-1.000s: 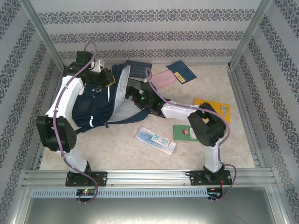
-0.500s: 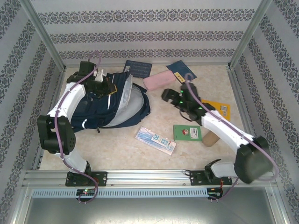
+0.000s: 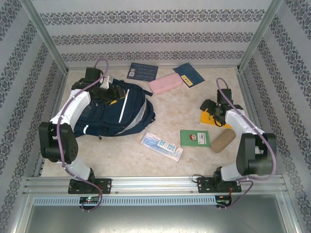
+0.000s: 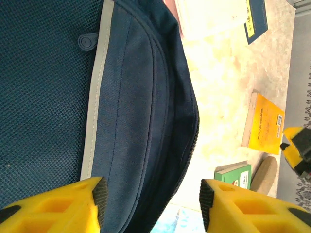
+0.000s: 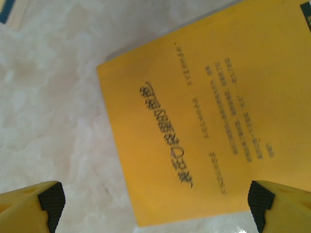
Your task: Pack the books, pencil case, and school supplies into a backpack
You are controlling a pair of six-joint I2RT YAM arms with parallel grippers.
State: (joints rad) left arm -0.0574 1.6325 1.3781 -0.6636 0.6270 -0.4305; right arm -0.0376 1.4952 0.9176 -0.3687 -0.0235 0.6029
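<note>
The navy backpack [image 3: 104, 116] lies at the left of the table, its zip edge curving under my left gripper [image 3: 108, 92]. That gripper [image 4: 151, 204] stands open just above the backpack's fabric [image 4: 131, 97], holding nothing. At the right, my right gripper [image 3: 212, 109] hovers wide open over the yellow-orange book [image 3: 208, 119], whose cover [image 5: 204, 111] lies flat under the right gripper [image 5: 155, 199]. The pink pencil case [image 3: 165, 83] lies at the back. The pale blue-and-white supplies packet [image 3: 162, 145] lies in front of the backpack. The small green book [image 3: 194, 137] sits to its right.
A dark patterned book [image 3: 142, 72] and a blue book [image 3: 189, 74] lie along the back wall. A tan oblong object [image 3: 222, 140] rests beside the green book [image 4: 234, 175]. Metal frame posts and patterned walls close in the table on three sides.
My right arm has swung away from the backpack to the right and now hangs over the yellow-orange book. My left gripper has opened and the backpack has settled flatter.
</note>
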